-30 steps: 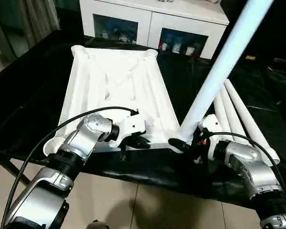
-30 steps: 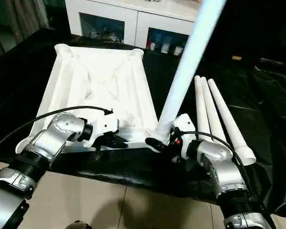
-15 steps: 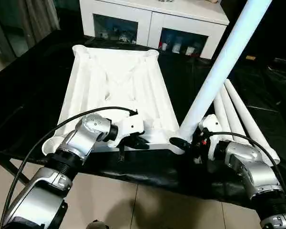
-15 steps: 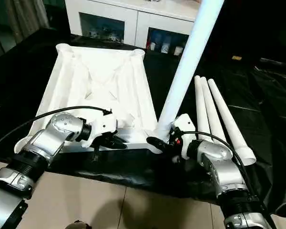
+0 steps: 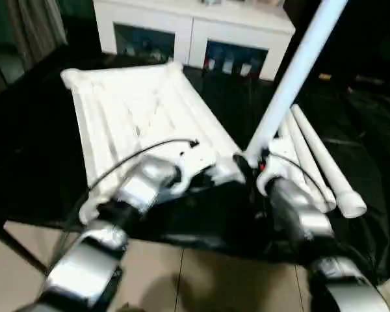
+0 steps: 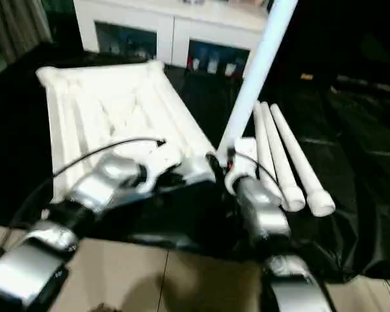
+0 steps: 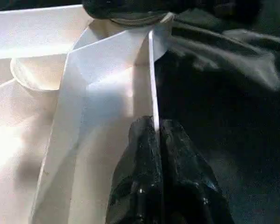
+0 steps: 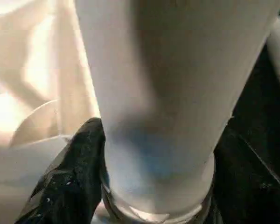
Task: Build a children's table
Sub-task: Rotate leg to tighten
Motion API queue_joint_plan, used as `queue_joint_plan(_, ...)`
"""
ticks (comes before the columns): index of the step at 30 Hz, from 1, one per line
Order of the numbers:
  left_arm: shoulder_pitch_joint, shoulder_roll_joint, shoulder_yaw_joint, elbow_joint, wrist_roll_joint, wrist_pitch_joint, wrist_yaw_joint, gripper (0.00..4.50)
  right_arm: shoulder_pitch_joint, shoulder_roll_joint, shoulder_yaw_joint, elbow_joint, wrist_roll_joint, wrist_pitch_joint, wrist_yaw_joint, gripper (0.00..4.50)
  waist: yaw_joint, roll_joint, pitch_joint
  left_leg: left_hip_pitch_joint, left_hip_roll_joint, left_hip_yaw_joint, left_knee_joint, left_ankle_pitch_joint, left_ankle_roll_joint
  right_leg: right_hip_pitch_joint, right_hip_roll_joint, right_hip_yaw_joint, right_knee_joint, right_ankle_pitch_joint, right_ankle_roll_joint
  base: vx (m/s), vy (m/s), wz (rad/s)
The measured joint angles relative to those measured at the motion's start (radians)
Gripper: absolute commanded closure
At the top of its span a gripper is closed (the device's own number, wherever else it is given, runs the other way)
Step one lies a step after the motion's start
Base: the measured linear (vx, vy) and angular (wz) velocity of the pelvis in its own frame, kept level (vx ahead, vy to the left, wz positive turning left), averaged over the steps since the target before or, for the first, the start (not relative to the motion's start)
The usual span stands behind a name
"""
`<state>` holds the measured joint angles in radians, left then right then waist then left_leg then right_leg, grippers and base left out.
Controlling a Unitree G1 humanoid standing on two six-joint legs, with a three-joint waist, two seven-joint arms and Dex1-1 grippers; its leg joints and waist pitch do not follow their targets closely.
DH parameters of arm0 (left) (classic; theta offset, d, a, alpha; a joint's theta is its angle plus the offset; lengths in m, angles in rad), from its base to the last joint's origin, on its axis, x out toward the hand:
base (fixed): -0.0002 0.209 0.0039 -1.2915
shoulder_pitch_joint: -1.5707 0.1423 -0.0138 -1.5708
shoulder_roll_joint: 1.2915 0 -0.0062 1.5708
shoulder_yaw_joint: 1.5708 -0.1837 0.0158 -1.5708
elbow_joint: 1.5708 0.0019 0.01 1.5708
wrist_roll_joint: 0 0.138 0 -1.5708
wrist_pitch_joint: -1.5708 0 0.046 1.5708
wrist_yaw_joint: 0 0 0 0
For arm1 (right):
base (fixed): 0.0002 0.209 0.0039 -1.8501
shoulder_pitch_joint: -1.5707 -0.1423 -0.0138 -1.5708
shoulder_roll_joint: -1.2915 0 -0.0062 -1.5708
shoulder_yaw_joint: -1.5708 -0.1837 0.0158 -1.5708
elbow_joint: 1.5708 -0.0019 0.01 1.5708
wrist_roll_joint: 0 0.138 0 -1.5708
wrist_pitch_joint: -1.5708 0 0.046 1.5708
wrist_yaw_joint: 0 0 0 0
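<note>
The white tabletop (image 5: 117, 110) lies underside up on a black-covered table, ribs and braces showing. One white leg (image 5: 292, 71) stands upright at its near right corner, rising toward the upper right. My right gripper (image 5: 250, 162) is shut on the base of that leg (image 8: 177, 93), with a black finger (image 8: 79, 172) pressed against its side. My left gripper (image 7: 155, 122) is shut on the thin near rim (image 7: 151, 70) of the tabletop, just left of that corner. Three more legs (image 5: 315, 166) lie side by side to the right.
A white glass-door cabinet (image 5: 188, 29) stands behind the table. Black sheeting (image 5: 26, 149) covers the table around the tabletop, and tiled floor (image 5: 201, 279) shows below its front edge. A black cable (image 5: 136, 156) loops over my left forearm.
The whole picture has shifted and blurred, so the camera has moved. The tabletop now sits turned somewhat in the picture. Both grips look unchanged, and the leg still stands at the corner.
</note>
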<state>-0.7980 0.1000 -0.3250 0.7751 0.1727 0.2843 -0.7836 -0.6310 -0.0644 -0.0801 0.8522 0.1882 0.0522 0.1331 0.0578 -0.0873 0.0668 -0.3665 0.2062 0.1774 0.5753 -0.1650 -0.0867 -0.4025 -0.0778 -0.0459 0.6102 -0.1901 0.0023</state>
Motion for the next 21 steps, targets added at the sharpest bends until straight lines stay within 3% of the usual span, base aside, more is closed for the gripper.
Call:
queue_joint_plan(2, -0.002, -0.007, 0.006, 0.002, 0.001, 0.009, 0.01, 4.5, -0.019, 0.007, -0.008, 0.034, -0.004, -0.022, -0.01, 1.8, 0.0, 0.0, -0.001, 0.0, 0.0, 0.0, 0.0, 0.0, 0.0, 0.0, 0.0, 0.0, 0.0, 0.0, 0.0, 0.0, 0.0, 0.0)
queue_joint_plan(5, -0.002, -0.01, 0.013, 0.001, 0.003, 0.015, 0.014, 4.5, -0.033, 0.009, -0.014, 0.063, -0.007, -0.044, 0.0, 1.1, 0.001, 0.0, -0.002, 0.0, 0.0, 0.0, -0.001, 0.0, 0.0, 0.0, 0.0, 0.0, 0.0, 0.003, -0.004, 0.0, 0.0, 0.0)
queue_joint_plan(11, -0.001, 0.001, 0.012, -0.004, 0.005, 0.012, 0.024, 4.5, -0.036, 0.013, -0.015, 0.104, -0.012, -0.081, 0.053, 0.63, -0.007, -0.001, -0.002, -0.001, 0.0, 0.0, -0.001, 0.0, 0.0, -0.001, 0.0, 0.0, 0.0, 0.003, -0.003, 0.0, 0.0, 0.0)
queue_joint_plan(16, 0.01, 0.045, 0.007, -0.02, 0.004, -0.024, -0.023, 4.5, -0.018, -0.037, 0.031, 0.091, -0.042, -0.089, 0.18, 0.57, -0.013, 0.0, -0.001, -0.001, 0.0, 0.0, -0.003, 0.0, 0.0, -0.003, 0.0, -0.001, 0.0, 0.001, 0.0, 0.0, 0.0, 0.0)
queue_joint_plan(21, 0.036, 0.12, -0.004, -0.05, -0.004, -0.12, -0.134, 4.5, 0.055, -0.132, 0.103, -0.023, -0.054, -0.081, 0.406, 0.57, -0.006, 0.0, -0.001, -0.001, 0.0, 0.001, -0.009, 0.0, 0.0, -0.004, 0.001, -0.001, 0.0, 0.002, -0.001, 0.0, 0.0, 0.0)
